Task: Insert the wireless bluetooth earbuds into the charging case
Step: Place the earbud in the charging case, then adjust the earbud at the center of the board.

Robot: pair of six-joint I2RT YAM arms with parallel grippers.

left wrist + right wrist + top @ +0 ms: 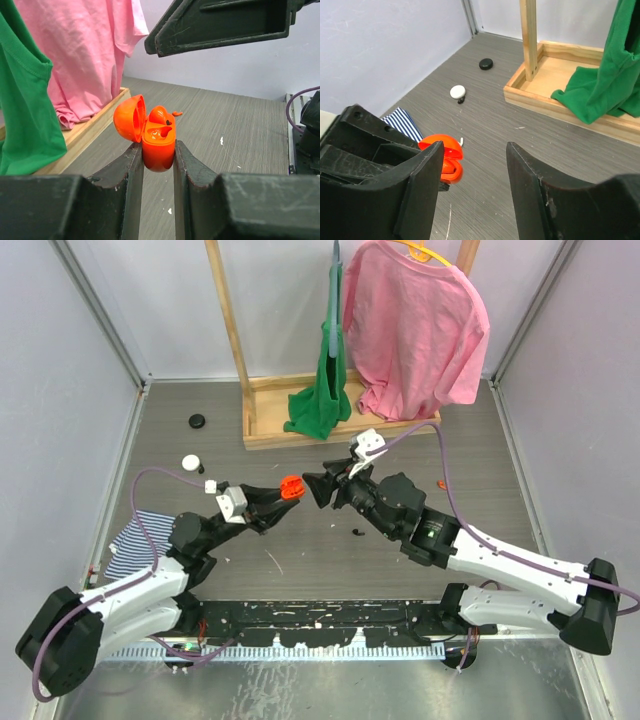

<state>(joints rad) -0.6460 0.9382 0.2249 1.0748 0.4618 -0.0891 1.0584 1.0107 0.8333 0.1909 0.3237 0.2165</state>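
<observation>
My left gripper (283, 495) is shut on the orange charging case (291, 487) and holds it above the table with the lid open. In the left wrist view the case (159, 142) sits between the jaws, its lid (129, 119) tipped to the left. An orange earbud (160, 116) lies in the far slot; the near slot looks empty. My right gripper (318, 486) is open and empty, just right of the case and nearly touching it. In the right wrist view the case (447, 159) shows behind the left finger (422, 180). A small orange piece (176, 113) lies on the table beyond.
A wooden clothes rack (300, 425) with a pink shirt (415, 330) and a green shirt (325, 390) stands at the back. A black disc (197, 421), a white round piece (190, 462) and a striped cloth (135, 540) lie left. A small dark bit (357, 532) lies below the right gripper.
</observation>
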